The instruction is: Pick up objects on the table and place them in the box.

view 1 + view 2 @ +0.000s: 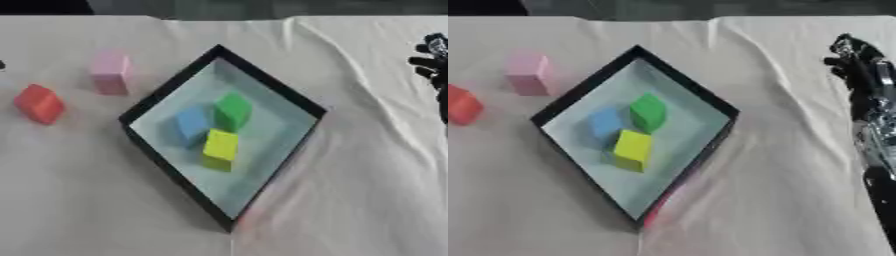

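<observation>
A black-walled box (262, 85) with a pale floor sits turned like a diamond on the white cloth (367, 190) that covers the table, and it serves as the landmark here. Inside it lie three blocks close together: a green block (233, 111) toward the far side, a blue block (191, 124) just left of the green one, and a yellow block (220, 148) nearer the robot, just beside both. Outside the box, to its left, a pink block (110, 73) stands near the far-left wall, and a red block (38, 103) lies farther left again, well apart from the box and tilted. The right hand (852, 60) shows well to the right of the box, above the cloth near the far-right edge of the table, with its dark forearm running down the picture's right side; it has hold of nothing, though whether its fingers are straight or curled cannot be told. The left hand does not show clearly in either view.
</observation>
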Controlling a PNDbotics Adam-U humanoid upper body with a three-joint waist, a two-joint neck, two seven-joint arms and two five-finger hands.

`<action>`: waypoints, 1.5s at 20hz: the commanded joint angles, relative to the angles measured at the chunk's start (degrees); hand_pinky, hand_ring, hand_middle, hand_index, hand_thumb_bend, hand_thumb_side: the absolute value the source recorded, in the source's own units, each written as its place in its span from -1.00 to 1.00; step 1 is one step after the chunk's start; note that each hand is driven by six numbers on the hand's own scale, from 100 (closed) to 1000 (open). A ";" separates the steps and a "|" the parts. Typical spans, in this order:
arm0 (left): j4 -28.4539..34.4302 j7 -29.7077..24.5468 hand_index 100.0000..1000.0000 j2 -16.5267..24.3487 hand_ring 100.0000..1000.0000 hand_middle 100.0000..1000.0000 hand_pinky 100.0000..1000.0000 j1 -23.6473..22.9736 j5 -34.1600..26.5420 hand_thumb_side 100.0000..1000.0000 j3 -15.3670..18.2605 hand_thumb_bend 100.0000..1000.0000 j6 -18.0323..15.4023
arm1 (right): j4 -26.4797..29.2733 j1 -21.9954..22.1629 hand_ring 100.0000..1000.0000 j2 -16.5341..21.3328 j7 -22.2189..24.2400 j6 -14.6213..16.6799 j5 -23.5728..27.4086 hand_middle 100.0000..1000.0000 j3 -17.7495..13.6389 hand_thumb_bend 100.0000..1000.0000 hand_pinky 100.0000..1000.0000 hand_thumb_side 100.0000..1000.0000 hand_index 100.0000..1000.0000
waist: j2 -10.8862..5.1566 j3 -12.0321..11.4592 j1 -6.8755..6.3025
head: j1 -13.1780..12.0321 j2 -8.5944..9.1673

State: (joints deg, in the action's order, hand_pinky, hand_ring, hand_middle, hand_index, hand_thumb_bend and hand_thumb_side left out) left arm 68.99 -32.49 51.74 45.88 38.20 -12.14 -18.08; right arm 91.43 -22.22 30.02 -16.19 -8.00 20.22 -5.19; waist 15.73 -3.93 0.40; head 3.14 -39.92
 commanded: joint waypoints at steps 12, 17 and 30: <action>-2.91 -0.26 0.62 -3.42 0.71 0.52 0.73 6.28 1.62 -1.00 -2.82 0.40 -4.57 | 0.63 -0.89 0.47 0.96 0.02 -0.21 0.03 0.43 -0.22 -1.00 0.76 0.05 0.57 | -1.88 -0.09 -0.17 | -0.89 1.26; -4.01 -0.55 0.60 -4.46 0.70 0.52 0.72 7.05 2.78 -1.00 -3.20 0.39 -5.11 | 0.65 -1.07 0.47 0.83 -0.16 -0.25 0.21 0.43 -0.15 -1.00 0.76 0.05 0.56 | -1.65 0.02 -0.08 | -0.98 1.48; -11.36 0.55 0.58 -7.94 0.70 0.53 0.70 8.87 8.98 -1.00 -1.12 0.36 -5.05 | 0.83 -1.67 0.46 0.32 -0.08 -0.44 0.38 0.42 0.08 -1.00 0.75 0.07 0.53 | -0.42 0.65 0.47 | -1.49 1.91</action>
State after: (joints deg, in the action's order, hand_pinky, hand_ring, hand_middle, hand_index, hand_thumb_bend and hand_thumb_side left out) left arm 57.89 -32.33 42.87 53.49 46.38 -14.33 -23.14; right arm 91.44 -23.18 29.41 -16.36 -8.39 20.47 -4.89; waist 15.80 -3.33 0.43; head 1.93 -38.68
